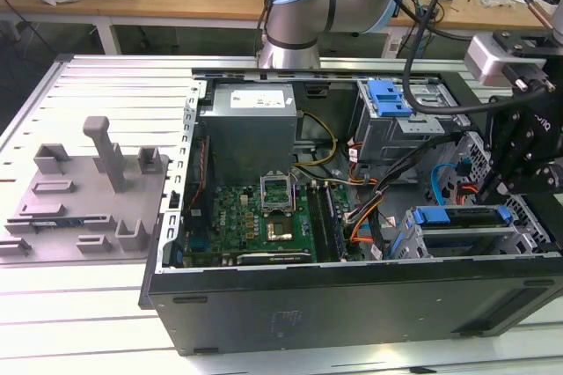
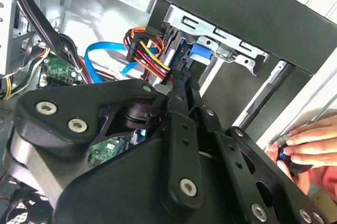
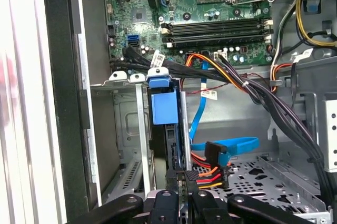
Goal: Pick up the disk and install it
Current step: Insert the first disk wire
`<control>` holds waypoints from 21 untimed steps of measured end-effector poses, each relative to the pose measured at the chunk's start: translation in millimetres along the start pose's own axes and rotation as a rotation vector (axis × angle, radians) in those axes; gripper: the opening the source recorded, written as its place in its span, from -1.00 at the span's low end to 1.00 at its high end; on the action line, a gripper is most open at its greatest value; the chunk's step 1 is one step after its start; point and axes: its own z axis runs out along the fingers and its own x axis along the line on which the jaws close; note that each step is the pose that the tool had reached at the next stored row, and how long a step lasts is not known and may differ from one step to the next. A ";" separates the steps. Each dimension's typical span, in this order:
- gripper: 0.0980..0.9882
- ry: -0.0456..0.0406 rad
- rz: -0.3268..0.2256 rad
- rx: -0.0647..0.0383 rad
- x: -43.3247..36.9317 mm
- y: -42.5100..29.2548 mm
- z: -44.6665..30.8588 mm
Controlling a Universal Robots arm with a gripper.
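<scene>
My gripper (image 3: 179, 203) hung low inside the open computer case (image 1: 352, 291), over the drive cage (image 1: 462, 230) at the exterior view's right, and its two black fingers (image 3: 169, 195) were drawn close together at the near edge of the disk (image 3: 167, 129). They looked pinched on that edge, or on the thin strip of it that stood between them, but I could not tell for sure whether they truly clamped it or only rested against it. The disk lay directly ahead of my fingertips, standing on its edge in the cage slot, its long axis running straight away from me along the line of the fingers, with the blue carrier tab at the far end. It seemed seated most of the way in, so I judged the job to be near its end, with the thing to mind being that my fingers stayed in line with the slot. Just beside my fingers, a bundle of red, orange and yellow wires (image 3: 208, 174) ended in a black plug close to the disk's near end, and a flat blue cable (image 3: 226, 148) curled next to it. Farther off, beyond the cage, lay the green circuit board (image 3: 205, 3). In the second wrist view a person's hand (image 2: 305, 148) rested outside the case wall, well apart from my fingers.
</scene>
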 end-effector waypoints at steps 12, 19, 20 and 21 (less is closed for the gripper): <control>-0.84 -0.0001 0.000 0.000 0.4 0.1 7.2; -0.84 -0.0001 0.000 0.000 0.6 0.1 9.9; -0.84 -0.0001 0.000 0.000 0.6 0.1 10.3; -0.84 -0.0001 0.000 0.000 0.6 0.1 10.8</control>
